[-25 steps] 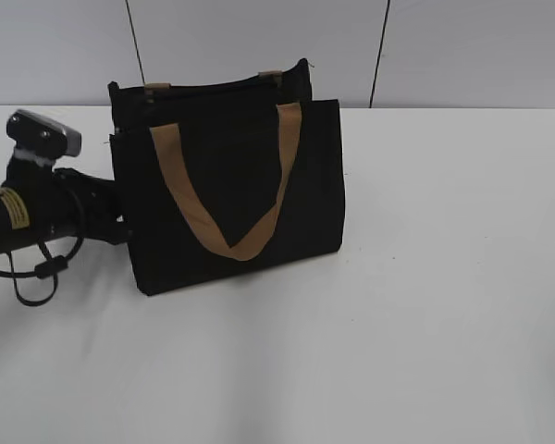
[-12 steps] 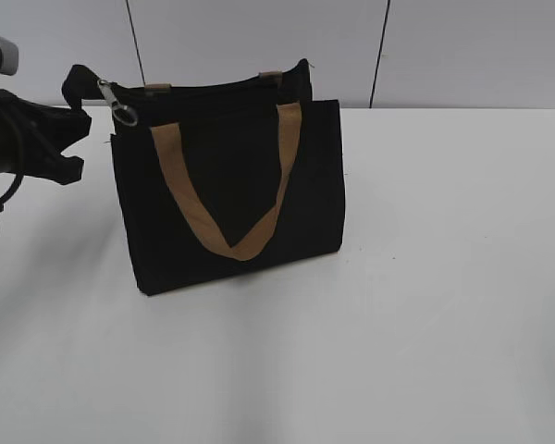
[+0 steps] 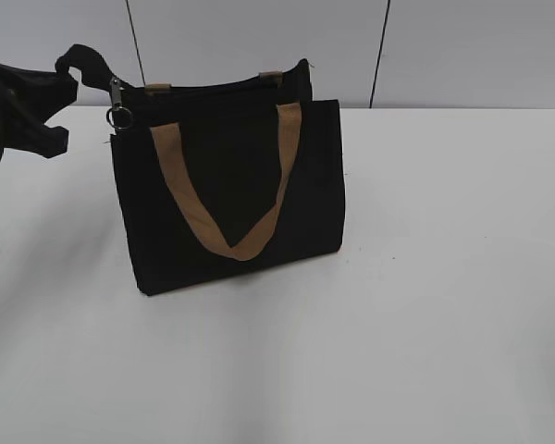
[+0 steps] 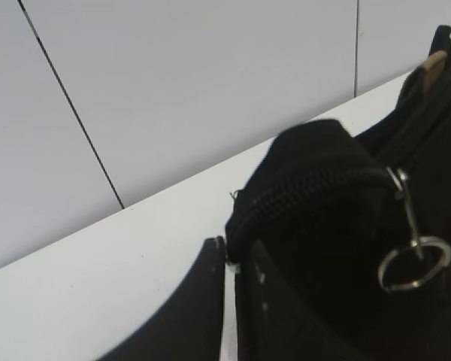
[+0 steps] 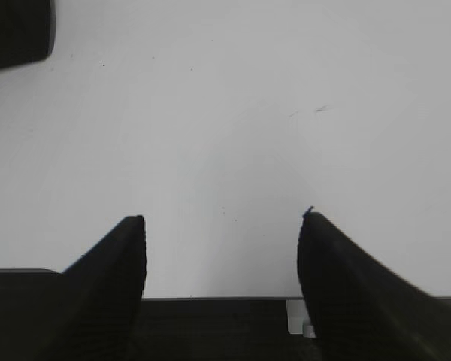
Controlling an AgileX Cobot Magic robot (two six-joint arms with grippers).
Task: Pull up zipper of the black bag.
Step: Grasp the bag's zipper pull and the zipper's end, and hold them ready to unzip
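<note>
The left gripper (image 4: 231,301), jaws together on the bag's (image 3: 231,203) zipper end tab, holds it taut; the pull ring (image 4: 413,263) hangs beside them. The right gripper (image 5: 222,248), jaws apart over bare table, likely must grasp that ring next.

The exterior view looks slightly down across the white table (image 3: 425,305). The left wrist view sits close beside the black bag (image 4: 338,248), which both show. The right wrist view looks down at the table.

The white tabletop (image 3: 425,277) carries one thing only, the black bag (image 3: 231,194), which stands upright on it, to the right of the left tool (image 3: 60,102). Under the right tool (image 5: 222,226) there is only bare white surface with some small marks.
</note>
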